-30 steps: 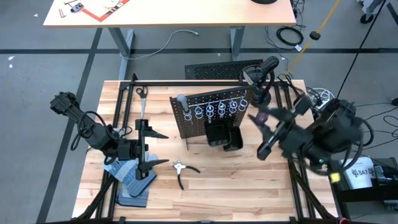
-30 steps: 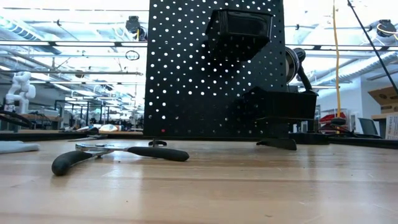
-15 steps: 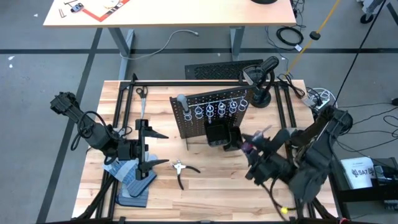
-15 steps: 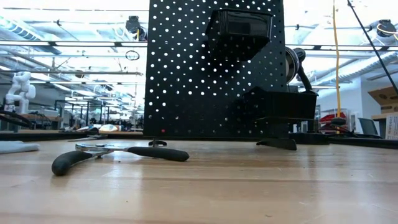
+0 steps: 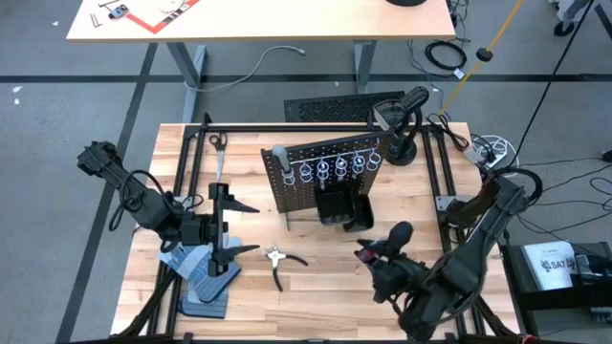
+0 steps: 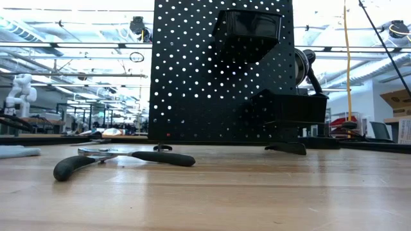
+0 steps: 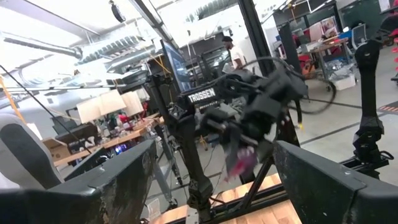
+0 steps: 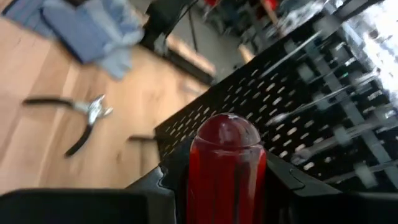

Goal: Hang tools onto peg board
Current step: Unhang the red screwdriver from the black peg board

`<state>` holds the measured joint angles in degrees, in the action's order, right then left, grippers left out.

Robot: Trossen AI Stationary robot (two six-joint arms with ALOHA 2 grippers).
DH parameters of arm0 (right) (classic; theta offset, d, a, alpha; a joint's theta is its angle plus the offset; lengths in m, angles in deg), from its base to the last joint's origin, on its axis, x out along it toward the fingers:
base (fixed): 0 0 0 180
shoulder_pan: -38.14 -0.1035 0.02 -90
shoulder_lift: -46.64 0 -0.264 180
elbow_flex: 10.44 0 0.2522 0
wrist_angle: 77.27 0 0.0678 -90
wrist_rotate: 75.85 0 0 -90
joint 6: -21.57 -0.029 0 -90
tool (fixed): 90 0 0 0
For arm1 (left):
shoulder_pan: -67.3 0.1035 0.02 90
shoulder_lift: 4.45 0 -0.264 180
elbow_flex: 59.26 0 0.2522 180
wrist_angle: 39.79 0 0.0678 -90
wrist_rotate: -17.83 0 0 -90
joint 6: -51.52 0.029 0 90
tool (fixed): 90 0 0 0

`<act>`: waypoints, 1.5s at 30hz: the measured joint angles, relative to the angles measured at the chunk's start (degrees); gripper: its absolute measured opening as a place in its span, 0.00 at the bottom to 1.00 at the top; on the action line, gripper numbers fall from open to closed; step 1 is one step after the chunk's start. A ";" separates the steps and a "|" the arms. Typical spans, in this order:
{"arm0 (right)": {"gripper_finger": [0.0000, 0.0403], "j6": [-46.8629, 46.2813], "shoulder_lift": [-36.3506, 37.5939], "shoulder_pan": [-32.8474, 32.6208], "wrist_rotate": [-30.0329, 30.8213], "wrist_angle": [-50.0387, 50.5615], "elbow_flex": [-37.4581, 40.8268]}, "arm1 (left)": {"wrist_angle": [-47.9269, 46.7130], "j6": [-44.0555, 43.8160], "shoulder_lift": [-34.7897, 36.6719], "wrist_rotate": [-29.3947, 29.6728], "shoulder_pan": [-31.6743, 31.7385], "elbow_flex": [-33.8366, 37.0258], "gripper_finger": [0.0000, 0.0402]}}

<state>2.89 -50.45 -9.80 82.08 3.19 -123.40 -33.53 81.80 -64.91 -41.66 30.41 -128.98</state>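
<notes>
Right gripper (image 5: pixel 368 256): clamped on red-handled screwdriver (image 8: pixel 227 168), over table (image 5: pixel 325 287) at 5 o'clock from peg board (image 5: pixel 320 177).
Left gripper (image 5: pixel 229 225): fingers (image 7: pixel 106 180) spread wide, nothing between, at 8 o'clock from peg board, above work gloves (image 5: pixel 196 268).
Pliers (image 5: pixel 277 258): flat on table, 7 o'clock from peg board, just beside left gripper.
Peg board: upright, table centre; silver rings (image 5: pixel 335 167) and black bin (image 5: pixel 335 205) on front.

We are in a robotics lab or workshop: a butcher-block table (image 5: pixel 325 287) stands on grey concrete floor (image 5: pixel 57 115) with cables (image 5: pixel 442 54) trailing across it. The low view shows exposed ceiling ducts (image 6: pixel 64 48), benches (image 6: pixel 58 136) and a white robot arm (image 6: pixel 19 90) beyond.
</notes>
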 joint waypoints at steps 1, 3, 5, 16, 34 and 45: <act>0.28 -2.34 -0.84 0.00 -0.98 1.34 0.04 | 0.00 -0.01 0.00 0.00 0.00 0.00 0.83; 0.28 -5.19 -2.11 -0.01 -2.42 2.08 0.72 | 0.01 -0.02 0.00 0.00 -0.01 0.00 0.83; 0.28 -6.86 -3.27 0.00 -4.64 1.84 1.73 | 0.01 -0.02 0.00 0.00 -0.01 0.00 0.83; 0.28 -8.09 -5.91 0.35 -15.82 -14.82 11.13 | 0.01 -0.09 -0.20 0.00 0.00 0.00 0.83; 0.28 -16.15 -5.80 7.89 -47.31 -15.32 24.36 | -0.04 -2.91 -0.68 -0.02 0.01 0.00 0.83; 0.28 -14.10 -5.78 10.01 -53.36 -22.40 33.10 | -0.03 -2.91 -0.68 -0.02 0.00 0.00 0.83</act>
<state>-11.21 -56.23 0.20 28.72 -19.21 -90.30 -33.57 78.90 -65.59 -41.69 30.41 -128.98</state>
